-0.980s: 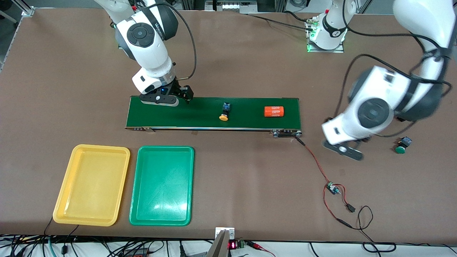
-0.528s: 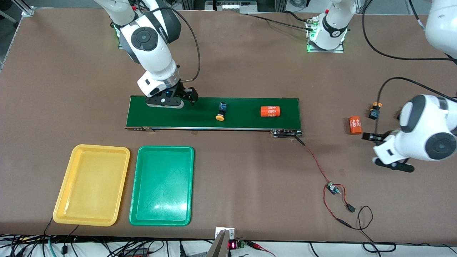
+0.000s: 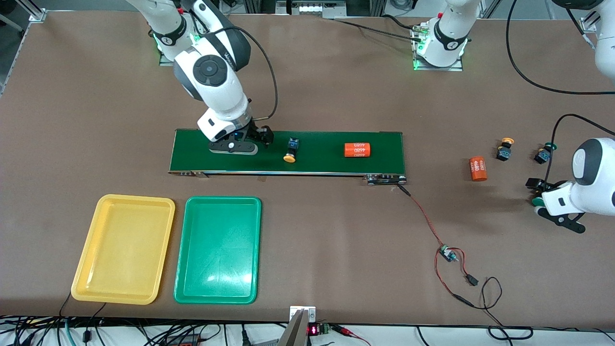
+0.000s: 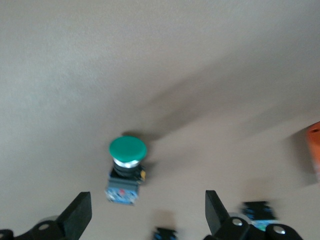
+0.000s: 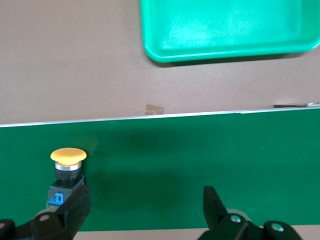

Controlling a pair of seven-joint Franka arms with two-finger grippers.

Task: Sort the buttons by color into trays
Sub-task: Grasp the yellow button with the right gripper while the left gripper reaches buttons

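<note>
A yellow button (image 3: 290, 151) (image 5: 67, 169) lies on its side on the dark-green belt (image 3: 322, 163) (image 5: 200, 150). My right gripper (image 3: 259, 139) (image 5: 145, 205) hangs open just over the belt beside it, one finger (image 5: 75, 202) close to the button's body. My left gripper (image 3: 536, 195) (image 4: 145, 215) is open low over the table at the left arm's end, with a green button (image 3: 538, 203) (image 4: 127, 162) just ahead of its fingers. Another yellow button (image 3: 504, 149) and another green button (image 3: 544, 154) lie there too. The yellow tray (image 3: 134, 198) and the green tray (image 3: 223, 199) (image 5: 200, 56) stand empty.
An orange "4680" cylinder (image 3: 357, 150) rides on the belt. A second orange cylinder (image 3: 477, 169) (image 4: 315, 155) lies on the table off the belt's end. A red-and-black wire with a small board (image 3: 447, 253) runs from the belt toward the front edge.
My left arm swung away from the belt's end and came down at a green button. My right gripper slid along the belt toward the yellow button. The belt's button and cylinder drifted toward the right arm's end.
</note>
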